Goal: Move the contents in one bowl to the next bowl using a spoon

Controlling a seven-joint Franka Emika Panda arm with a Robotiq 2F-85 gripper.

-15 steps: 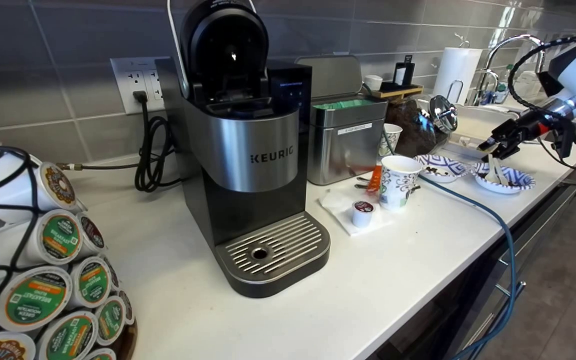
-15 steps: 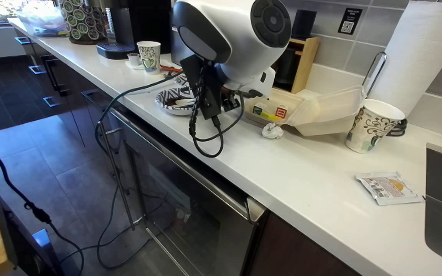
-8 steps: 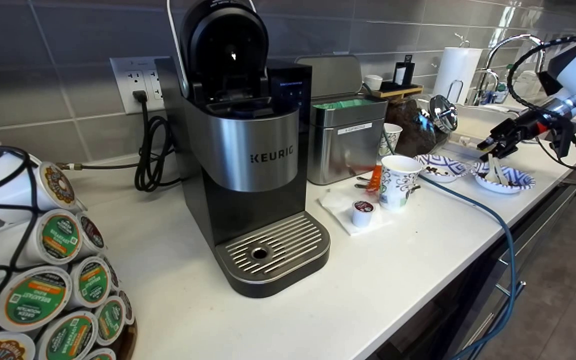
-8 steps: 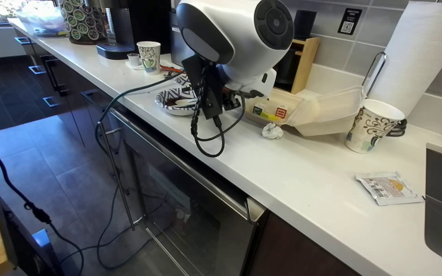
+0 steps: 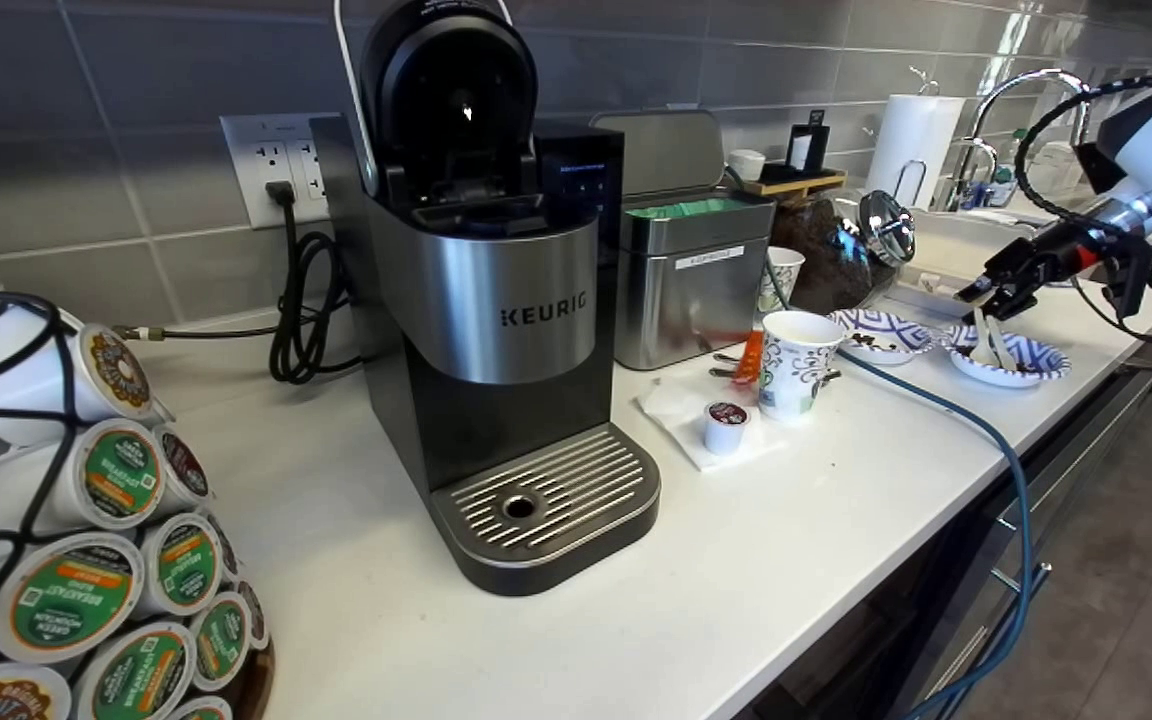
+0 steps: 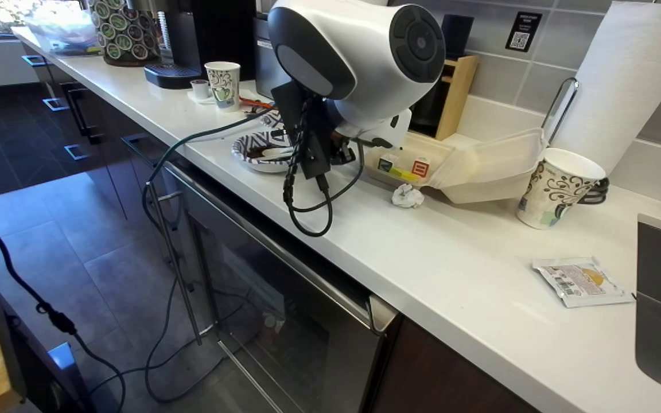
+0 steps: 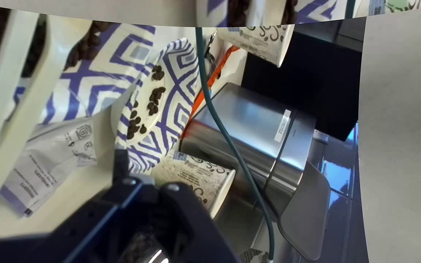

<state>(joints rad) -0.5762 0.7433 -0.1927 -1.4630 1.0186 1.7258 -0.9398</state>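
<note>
Two paper bowls with blue-purple patterns stand on the counter. The nearer bowl (image 5: 1044,362) holds dark brown pieces (image 7: 86,47) and two white plastic utensils, a spoon (image 7: 35,87) and another white handle (image 7: 4,84). It also shows in an exterior view (image 6: 247,143). The farther bowl (image 7: 181,78) holds several small dark pieces (image 7: 154,96) on its white bottom. My gripper (image 5: 983,300) is over the nearer bowl, its fingers apart beside the upper handle ends. I cannot tell whether it touches them. One black finger (image 7: 120,164) shows in the wrist view; the other is mostly out of view.
A blue-green cable (image 5: 976,410) crosses the counter by the bowls. A paper cup (image 5: 796,370), a metal bin (image 5: 691,300), a dark-filled jar (image 5: 826,260) and a coffee machine (image 5: 506,310) stand nearby. An open takeout box (image 6: 479,172) and a packet (image 7: 49,160) lie close.
The upper arm has shifted slightly right and down in an exterior view. The gripper has barely moved. The bowls and the utensils look unmoved.
</note>
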